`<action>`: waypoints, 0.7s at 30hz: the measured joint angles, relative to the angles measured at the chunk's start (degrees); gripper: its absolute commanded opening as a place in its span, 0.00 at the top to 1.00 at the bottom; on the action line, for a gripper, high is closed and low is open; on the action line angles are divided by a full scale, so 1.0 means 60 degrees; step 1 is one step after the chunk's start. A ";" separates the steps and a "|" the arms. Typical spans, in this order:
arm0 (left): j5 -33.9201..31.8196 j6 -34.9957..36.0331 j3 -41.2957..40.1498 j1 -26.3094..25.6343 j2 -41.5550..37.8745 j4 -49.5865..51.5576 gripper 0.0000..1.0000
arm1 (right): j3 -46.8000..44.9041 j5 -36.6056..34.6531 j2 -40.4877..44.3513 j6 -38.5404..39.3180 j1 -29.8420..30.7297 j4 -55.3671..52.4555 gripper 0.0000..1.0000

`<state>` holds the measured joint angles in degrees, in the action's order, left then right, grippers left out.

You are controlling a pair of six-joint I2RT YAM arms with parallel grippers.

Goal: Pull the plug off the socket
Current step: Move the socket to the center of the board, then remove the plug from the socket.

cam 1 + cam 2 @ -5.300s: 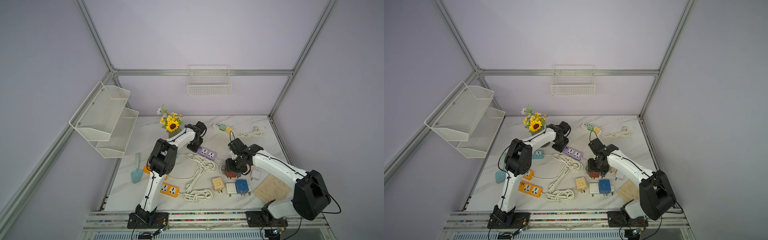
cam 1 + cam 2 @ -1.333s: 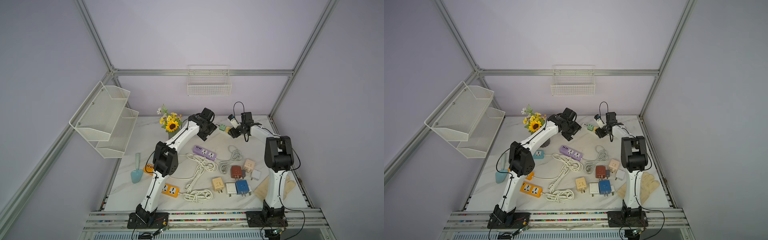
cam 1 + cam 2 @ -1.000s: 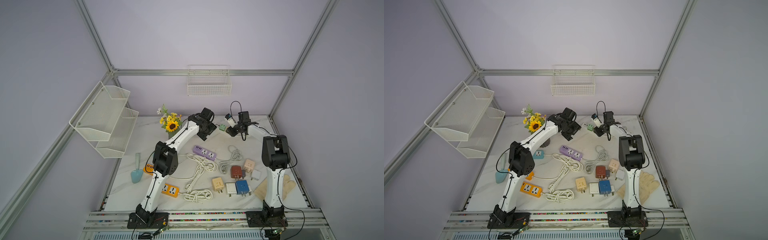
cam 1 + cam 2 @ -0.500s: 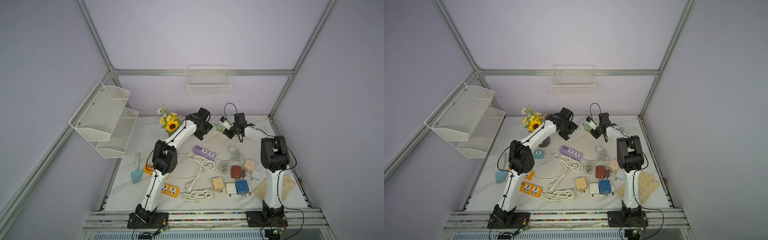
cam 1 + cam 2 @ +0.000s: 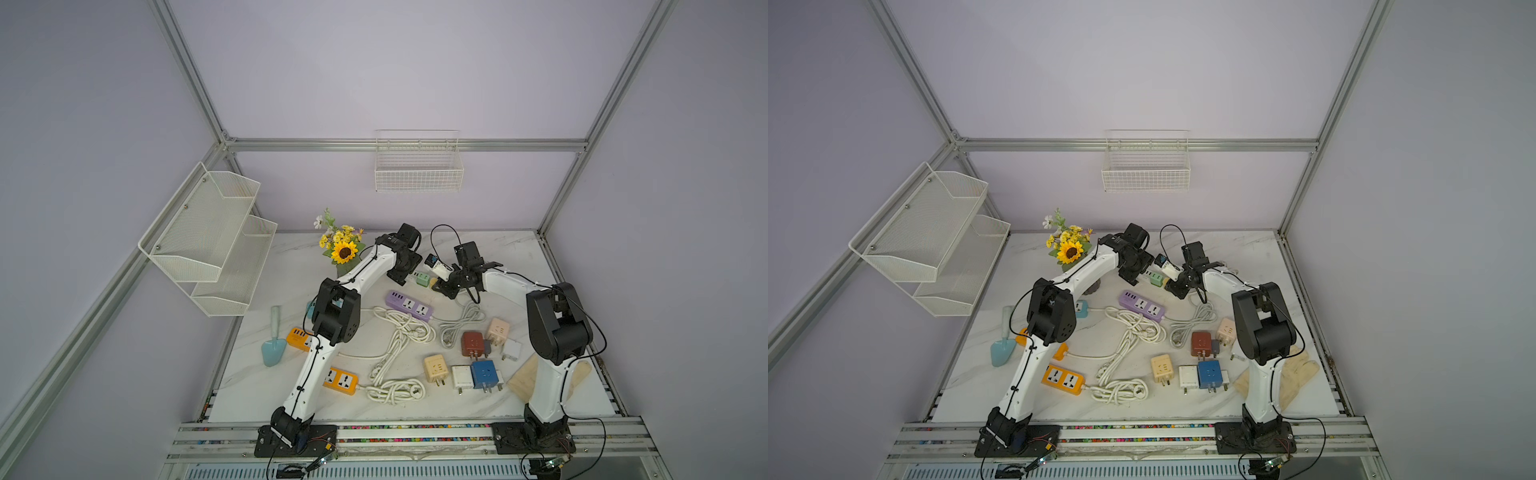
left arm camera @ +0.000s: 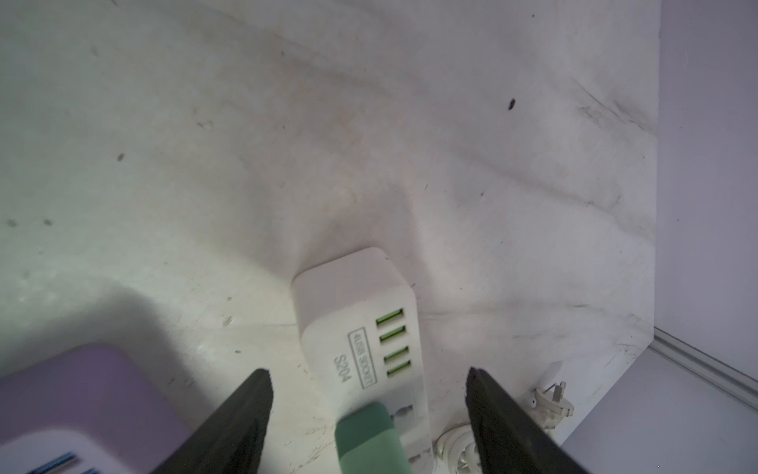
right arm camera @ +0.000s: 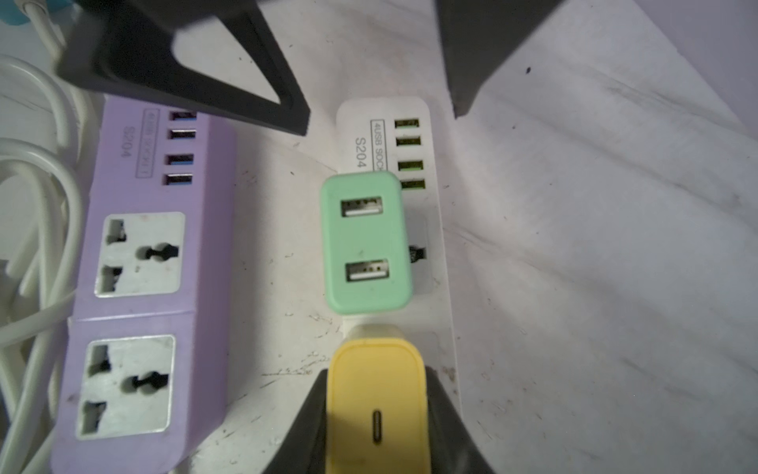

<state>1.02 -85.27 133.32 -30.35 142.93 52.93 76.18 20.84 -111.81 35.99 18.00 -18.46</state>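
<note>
Squarely, yellow plug (image 7: 377, 414) sits gripped inside right tool (image 7: 375, 383).

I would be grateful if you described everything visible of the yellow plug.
The yellow plug is a small, rounded block of glossy plastic with one slim oval port in its face. It stands on the white strip, apparently plugged in, right beside the green adapter. The right gripper is shut on it, clamping it from both sides. Its prongs are hidden.
</note>
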 measured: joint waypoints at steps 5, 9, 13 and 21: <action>-0.0007 -0.0295 0.0036 0.0004 0.0419 -0.0051 0.29 | -0.0277 0.0040 0.0157 -0.0215 0.0095 0.0178 0.81; -0.0007 -0.0532 0.0058 0.0004 0.0499 0.0015 0.35 | -0.0437 -0.0011 0.0226 -0.0280 0.0127 0.0324 0.79; -0.0022 -0.0750 0.0073 0.0011 0.0528 0.0055 0.50 | -0.0463 -0.0117 0.0226 -0.0404 0.0160 0.0423 0.77; -0.0084 -0.0991 0.0193 0.0051 0.0525 0.0036 0.92 | -0.0419 -0.0772 0.0244 -0.0455 0.0444 0.0619 0.86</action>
<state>0.51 -91.22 134.47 -30.04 146.08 53.15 73.67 16.21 -110.34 33.26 20.67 -14.74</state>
